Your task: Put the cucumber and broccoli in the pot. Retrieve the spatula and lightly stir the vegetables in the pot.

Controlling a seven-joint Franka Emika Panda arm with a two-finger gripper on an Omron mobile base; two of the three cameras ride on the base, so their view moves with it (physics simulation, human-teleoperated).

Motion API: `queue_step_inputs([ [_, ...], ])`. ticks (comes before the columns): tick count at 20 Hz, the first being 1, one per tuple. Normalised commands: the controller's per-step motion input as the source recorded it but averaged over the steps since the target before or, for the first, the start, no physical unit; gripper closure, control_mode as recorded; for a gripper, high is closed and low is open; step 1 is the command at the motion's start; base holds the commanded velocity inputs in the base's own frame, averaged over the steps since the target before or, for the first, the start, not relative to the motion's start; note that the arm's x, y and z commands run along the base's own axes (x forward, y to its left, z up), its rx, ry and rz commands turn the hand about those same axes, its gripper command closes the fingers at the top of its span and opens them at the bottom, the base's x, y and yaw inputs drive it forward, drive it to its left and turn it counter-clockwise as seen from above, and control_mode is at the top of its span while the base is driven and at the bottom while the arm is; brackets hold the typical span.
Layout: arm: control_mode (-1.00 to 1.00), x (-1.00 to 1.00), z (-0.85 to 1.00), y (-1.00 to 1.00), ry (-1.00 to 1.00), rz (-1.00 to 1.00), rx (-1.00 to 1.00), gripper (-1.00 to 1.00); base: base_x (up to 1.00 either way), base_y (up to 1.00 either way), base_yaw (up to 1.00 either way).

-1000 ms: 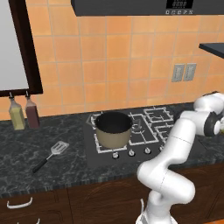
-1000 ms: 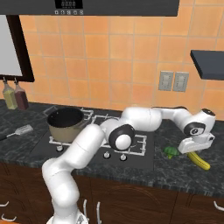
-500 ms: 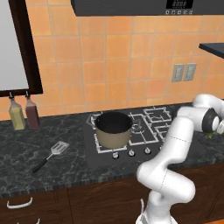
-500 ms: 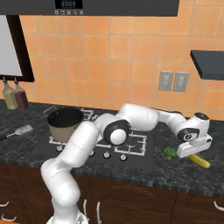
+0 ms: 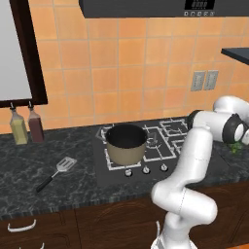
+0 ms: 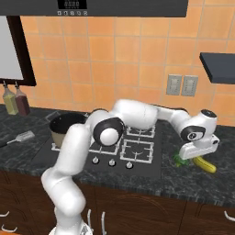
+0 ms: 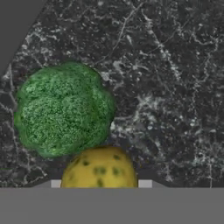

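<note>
The tan pot (image 5: 126, 143) (image 6: 64, 126) stands on the front left burner with a dark inside. On the counter left of the stove lies the spatula (image 5: 58, 170) (image 6: 23, 136). Right of the stove, the dark green broccoli (image 7: 63, 109) (image 6: 179, 160) (image 5: 237, 147) rests against the yellow-green cucumber (image 7: 99, 168) (image 6: 206, 165). My gripper (image 6: 198, 153) is down on the cucumber's far end. In the hand view the cucumber fills the gap between the jaws, which are closed in against its sides. The fingertips themselves just show on either side of it.
The black stove (image 5: 165, 141) with its knobs sits between the pot and the vegetables. Two bottles (image 5: 26, 126) stand at the back left by the wall. A dark shelf (image 6: 218, 64) hangs above the right counter. The counter's front edge runs close to the cucumber.
The hand was already down at the cucumber and has moved left, shifting it along, and the jaws have narrowed around it. The pot, the spatula and the broccoli have stayed put.
</note>
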Motion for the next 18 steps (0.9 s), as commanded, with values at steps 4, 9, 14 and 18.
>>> queue_step_inputs([
  [4, -1.00, -0.59, 0.75, 0.95, -0.02, -0.09, -0.01, 1.00, 0.00, 0.00, 0.00],
  [9, -1.00, -0.52, 0.55, 1.00, -0.03, -0.08, -0.07, 1.00, 0.00, 0.00, 0.00],
  [14, -1.00, -0.08, 0.80, 1.00, -0.09, -0.04, -0.06, 1.00, 0.00, 0.00, 0.00],
  [18, -1.00, 0.09, 0.60, 1.00, -0.08, -0.04, -0.04, 1.00, 0.00, 0.00, 0.00],
])
